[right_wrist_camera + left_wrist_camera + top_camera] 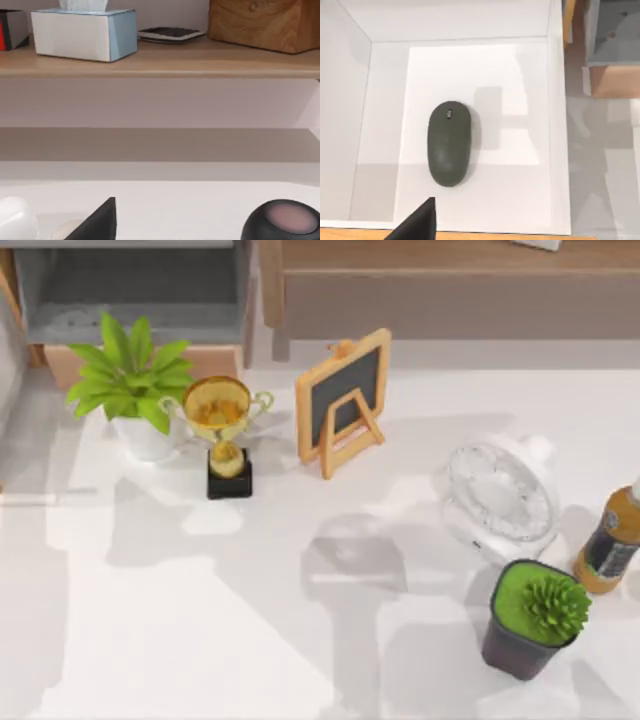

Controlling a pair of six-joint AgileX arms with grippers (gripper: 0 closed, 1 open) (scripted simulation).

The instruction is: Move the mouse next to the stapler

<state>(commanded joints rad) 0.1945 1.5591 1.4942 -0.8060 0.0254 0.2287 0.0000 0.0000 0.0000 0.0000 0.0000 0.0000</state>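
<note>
A dark grey-green mouse [449, 144] lies flat on the floor of a white-walled compartment [555, 125], its scroll wheel pointing at the far wall. In the left wrist view, a black tip of my left gripper [420, 222] sits just above the compartment's wooden near edge, close to the mouse's rear and apart from it. A black tip of my right gripper [100, 220] shows low over the white table, facing a wooden shelf [160, 65]. The stapler is out of view.
On the table stand a leafy plant [130, 380], a gold trophy [222, 430], a small chalkboard easel [343, 400], a white fan [500, 495], a brown bottle [612, 540] and a potted succulent [535, 618]. The shelf carries a tissue box [82, 32] and a wooden box [265, 22].
</note>
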